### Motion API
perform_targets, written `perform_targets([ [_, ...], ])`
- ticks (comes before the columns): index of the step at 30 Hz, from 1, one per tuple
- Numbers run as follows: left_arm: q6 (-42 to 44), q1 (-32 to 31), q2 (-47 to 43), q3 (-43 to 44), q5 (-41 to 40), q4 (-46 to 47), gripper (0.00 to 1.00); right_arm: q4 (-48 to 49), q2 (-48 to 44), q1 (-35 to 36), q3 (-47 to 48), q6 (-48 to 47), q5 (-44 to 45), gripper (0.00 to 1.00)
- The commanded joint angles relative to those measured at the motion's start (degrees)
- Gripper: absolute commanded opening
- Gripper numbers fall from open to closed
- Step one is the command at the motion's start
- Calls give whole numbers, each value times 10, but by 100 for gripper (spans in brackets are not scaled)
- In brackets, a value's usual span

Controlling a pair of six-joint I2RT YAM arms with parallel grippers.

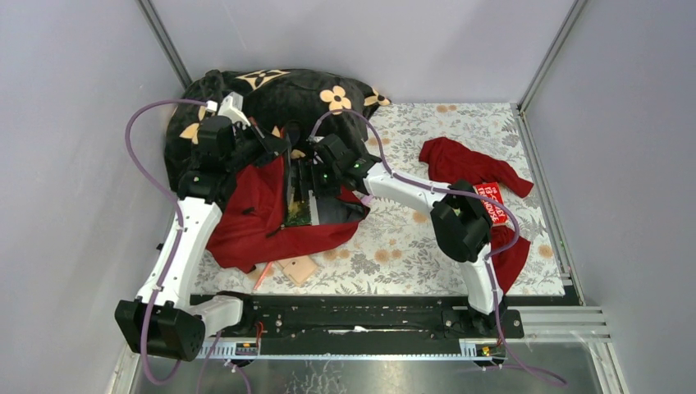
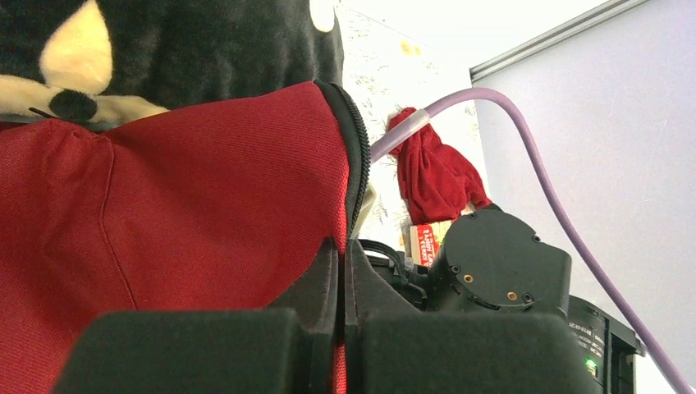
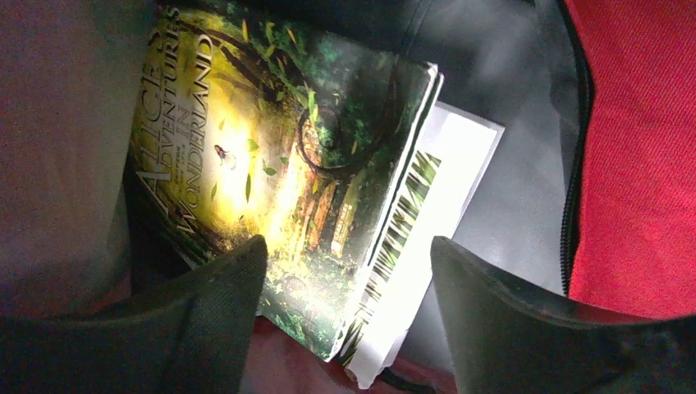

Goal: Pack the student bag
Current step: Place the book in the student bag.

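left gripper (image 2: pixel 341 328) jaws pinching student bag (image 2: pixel 180 213) flap; right gripper (image 3: pixel 346 263) jaws spread above Alice in Wonderland book (image 3: pixel 271 156) inside bag

Top view: bright, even light from overhead, only soft shadows on the counter (image 1: pixel 410 238). Left wrist: left fingers (image 2: pixel 189 349) a blurred black mass at 6 o'clock, student bag (image 2: pixel 180 205) weave crisp, background blown white at 12 to 1. Right wrist: dim, yellow glare mid-frame on the book (image 3: pixel 279 164), right fingers (image 3: pixel 205 320) murky and soft at 6.
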Motion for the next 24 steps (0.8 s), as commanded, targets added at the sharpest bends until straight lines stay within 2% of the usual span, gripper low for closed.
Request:
perform_targets([
  [1, -6, 6, -6, -3, 17, 65, 0, 24, -24, -3, -14, 3, -22, 68],
  [3, -7, 7, -7, -4, 19, 65, 0, 34, -22, -3, -17, 10, -34, 59],
  [5, -9, 6, -7, -7, 22, 68, 0, 40, -16, -3, -16, 17, -48, 55],
  [8, -10, 6, -4, -8, 38, 72, 0, 70, -12, -2, -17, 35, -75, 31],
  [10, -10, 6, -1, -9, 51, 73, 0, 109, -10, -1, -19, 57, -109, 21],
  [12, -13, 7, 3, -15, 58, 76, 0, 124, 0, 5, 3, 68, -138, 17],
  [13, -13, 6, 4, -18, 62, 77, 0, 114, 8, 9, 23, 65, -144, 19],
  [15, -15, 6, 5, -25, 63, 79, 0, 86, 14, 10, 46, 55, -144, 32],
  [16, -15, 6, 5, -28, 64, 80, 0, 70, 7, 7, 45, 45, -128, 42],
  [18, -12, 6, 4, -35, 61, 80, 0, 37, -28, -3, 25, 21, -67, 69],
  [20, -6, 7, 5, -42, 57, 76, 0, 17, -75, -25, -17, 10, -8, 87],
  [22, 0, 6, 10, -48, 65, 76, 0, 16, -141, -55, -80, 8, 42, 98],
  [24, 6, 6, 16, -56, 81, 79, 0, 17, -224, -89, -154, 9, 106, 100],
])
